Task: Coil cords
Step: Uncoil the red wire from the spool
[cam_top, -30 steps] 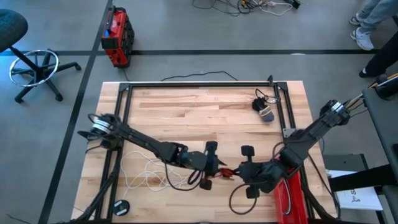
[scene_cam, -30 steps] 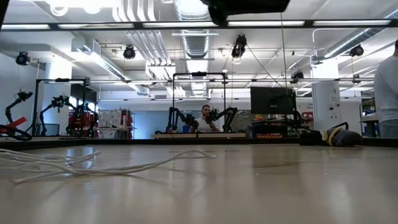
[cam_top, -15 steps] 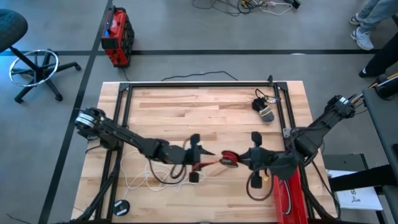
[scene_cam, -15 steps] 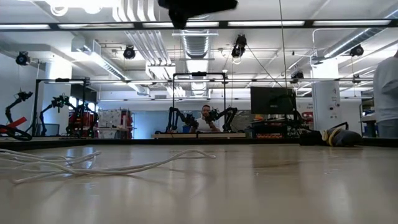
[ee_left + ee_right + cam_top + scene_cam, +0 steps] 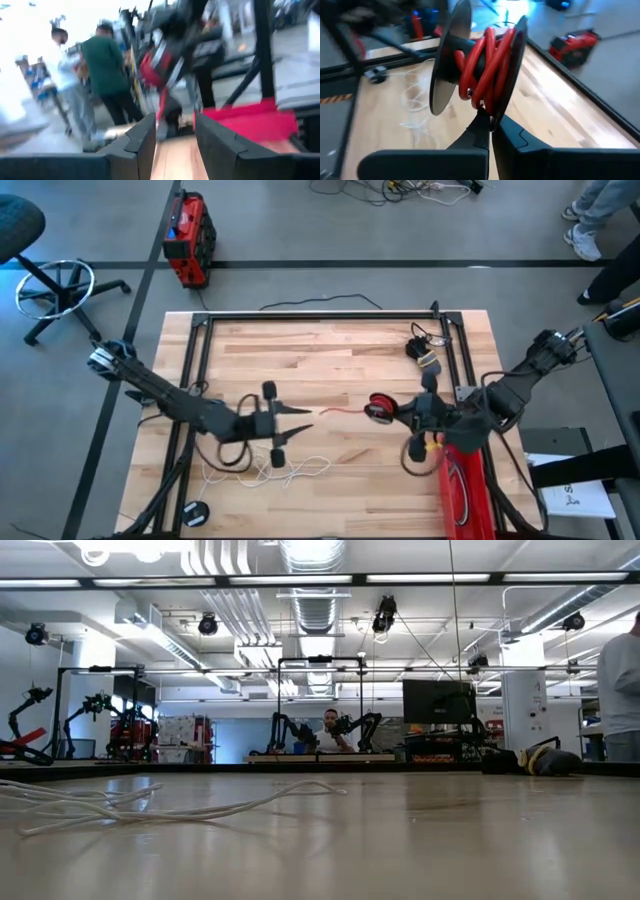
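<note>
Two hands work apart. My right hand (image 5: pixel 405 418), near the surface's right edge, pinches a spool (image 5: pixel 475 70) wound with the red cord (image 5: pixel 378 407); my left hand (image 5: pixel 292 423), fingers spread, is well off to the left. The white cord (image 5: pixel 268 471) sprawls by the near edge. Only the right wrist view shows the wraps.
</note>
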